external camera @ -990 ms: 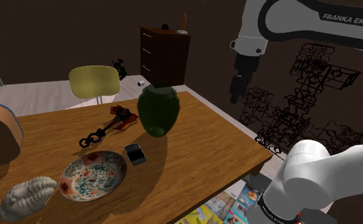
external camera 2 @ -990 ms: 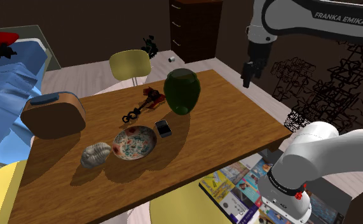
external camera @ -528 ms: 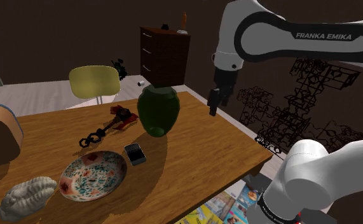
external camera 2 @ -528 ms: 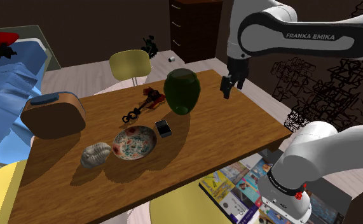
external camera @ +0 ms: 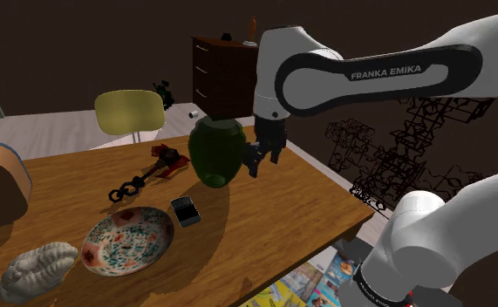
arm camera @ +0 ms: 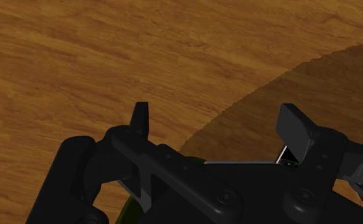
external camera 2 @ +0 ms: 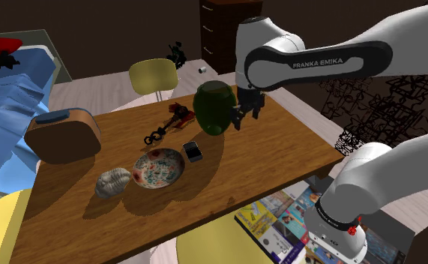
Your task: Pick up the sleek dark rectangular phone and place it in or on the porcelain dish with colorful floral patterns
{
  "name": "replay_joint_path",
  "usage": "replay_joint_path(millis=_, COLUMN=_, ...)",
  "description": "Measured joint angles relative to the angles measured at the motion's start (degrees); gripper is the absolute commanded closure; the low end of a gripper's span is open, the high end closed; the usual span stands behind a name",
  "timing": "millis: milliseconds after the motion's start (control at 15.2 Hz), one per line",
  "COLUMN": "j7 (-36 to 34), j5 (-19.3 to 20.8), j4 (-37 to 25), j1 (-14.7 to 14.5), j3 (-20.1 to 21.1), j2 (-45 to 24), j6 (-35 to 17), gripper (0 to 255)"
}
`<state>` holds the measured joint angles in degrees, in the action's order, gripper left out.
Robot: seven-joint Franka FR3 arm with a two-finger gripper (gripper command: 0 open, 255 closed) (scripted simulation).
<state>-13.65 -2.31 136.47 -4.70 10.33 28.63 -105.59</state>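
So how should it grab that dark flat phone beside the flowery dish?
Probably from straight above, jaws closing across the two long edges of the dark rectangular phone, near its middle. It lies flat on the brown wooden table, so only its thin sides offer purchase, and that span is narrower. The floral-patterned dish sits close beside one long edge, leaving that jaw little room.

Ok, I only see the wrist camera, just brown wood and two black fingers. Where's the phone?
Observer: The phone lies flat on the table, right next to the flowery dish, on the dish's right in the shoulder view.
Operator: Is my gripper near it?
Observer: Not yet. The gripper hangs open above the table beside a green vase, on the vase's right in the shoulder view. The phone is down-left of that vase.
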Motion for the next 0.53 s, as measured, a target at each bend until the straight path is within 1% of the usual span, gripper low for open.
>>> replay_joint_path(millis=264, j7=-5.0, j5=-0.1, j4=-2.1, j1=-0.4, j3=3.3, j2=-6.7, j6=-5.1, gripper=0)
replay_joint_path(millis=528, j7=-10.7, j5=0.9, j4=-5.0, j1=-0.7, j3=6.5, j2=-14.2, j6=-10.3, gripper=0)
